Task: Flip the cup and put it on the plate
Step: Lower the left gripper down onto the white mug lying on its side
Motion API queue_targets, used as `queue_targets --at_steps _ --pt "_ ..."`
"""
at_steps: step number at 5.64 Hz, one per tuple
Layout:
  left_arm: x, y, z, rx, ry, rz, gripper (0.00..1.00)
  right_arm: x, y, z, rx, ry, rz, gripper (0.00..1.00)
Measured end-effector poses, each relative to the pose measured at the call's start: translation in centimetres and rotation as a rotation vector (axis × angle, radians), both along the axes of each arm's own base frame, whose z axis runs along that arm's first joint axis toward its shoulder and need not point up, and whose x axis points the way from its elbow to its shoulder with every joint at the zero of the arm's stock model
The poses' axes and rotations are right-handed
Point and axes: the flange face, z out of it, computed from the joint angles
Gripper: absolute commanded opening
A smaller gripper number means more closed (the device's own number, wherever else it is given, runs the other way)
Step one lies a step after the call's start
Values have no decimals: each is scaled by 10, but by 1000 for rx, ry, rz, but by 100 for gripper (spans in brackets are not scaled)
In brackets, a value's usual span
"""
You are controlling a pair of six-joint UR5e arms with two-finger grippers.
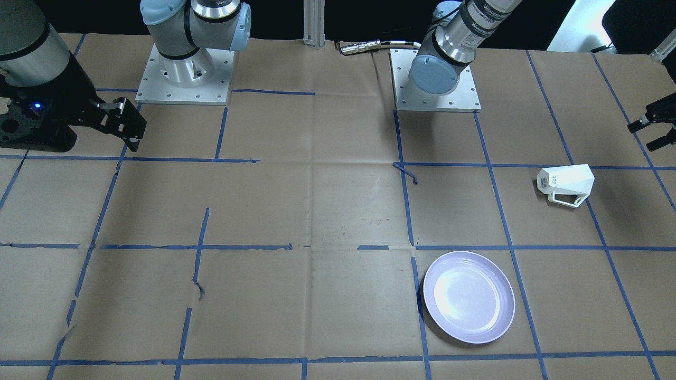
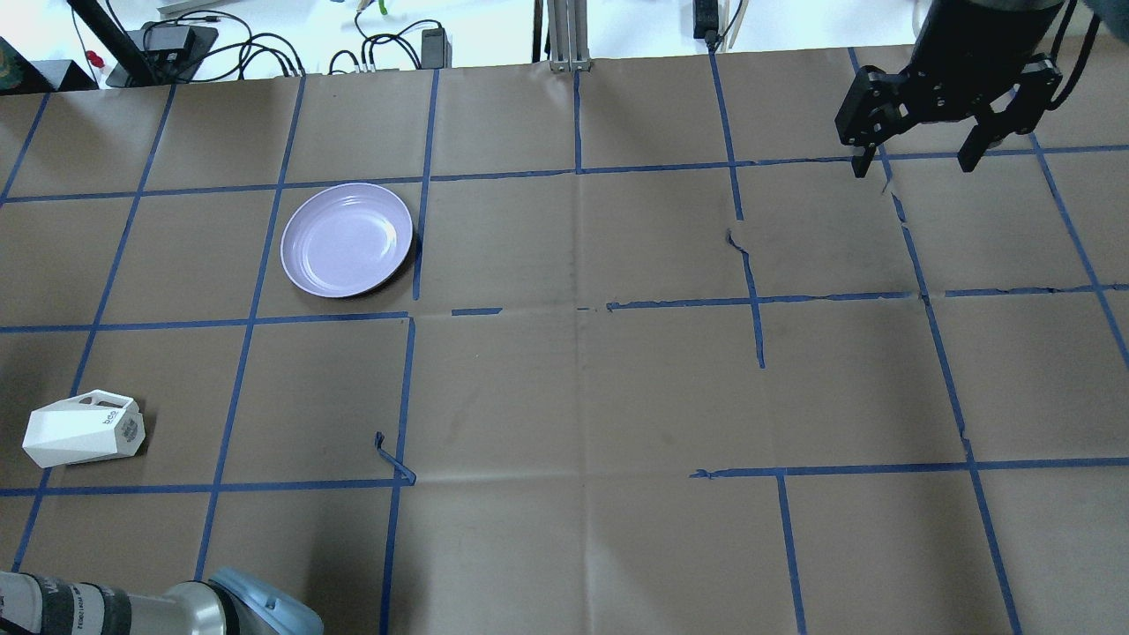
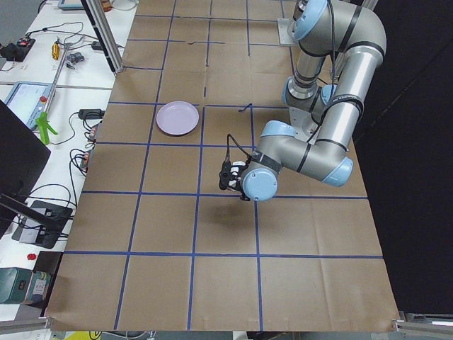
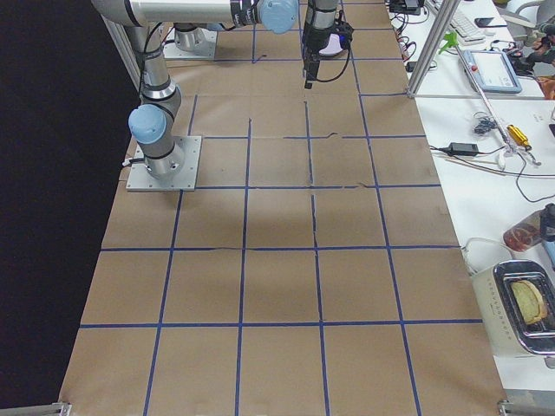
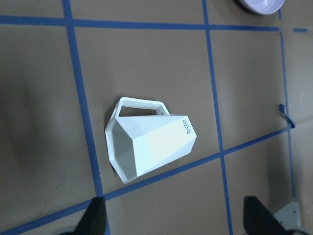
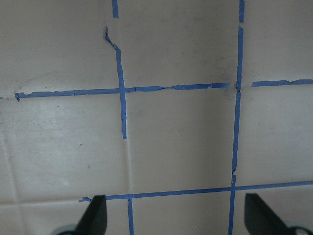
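The white faceted cup [image 1: 565, 183] lies on its side on the brown paper, handle flat against the table. It also shows in the overhead view [image 2: 84, 429] and the left wrist view [image 5: 149, 147]. The lavender plate [image 1: 469, 296] sits empty and apart from the cup, and shows in the overhead view [image 2: 347, 239] too. My left gripper [image 1: 650, 129] hangs open and empty above the table beside the cup. In its wrist view [image 5: 177, 218] the cup lies ahead of the fingertips, not between them. My right gripper [image 2: 915, 164] is open and empty, far from both.
The table is covered in brown paper with a blue tape grid. The two arm base plates [image 1: 185, 79] stand at the robot's side. Cables and gear [image 2: 265, 48] lie beyond the far edge. A torn tape curl [image 2: 392, 459] sticks up near the middle.
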Motion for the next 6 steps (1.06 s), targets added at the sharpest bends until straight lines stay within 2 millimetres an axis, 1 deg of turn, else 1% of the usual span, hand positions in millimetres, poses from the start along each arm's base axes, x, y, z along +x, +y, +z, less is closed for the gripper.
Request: queue_targets --at_steps 1,2,4,5,6 --pt "11 4 -39 -7 109 4 98 0 0 0 0 0 0 100" --pt "15 5 -71 -11 215 17 98 0 0 0 0 0 0 100" --pt "16 5 -128 -9 390 44 98 0 0 0 0 0 0 100" --pt "18 8 -152 -4 466 62 98 0 0 0 0 0 0 100" --pt "18 9 -168 3 562 102 98 0 0 0 0 0 0 100"
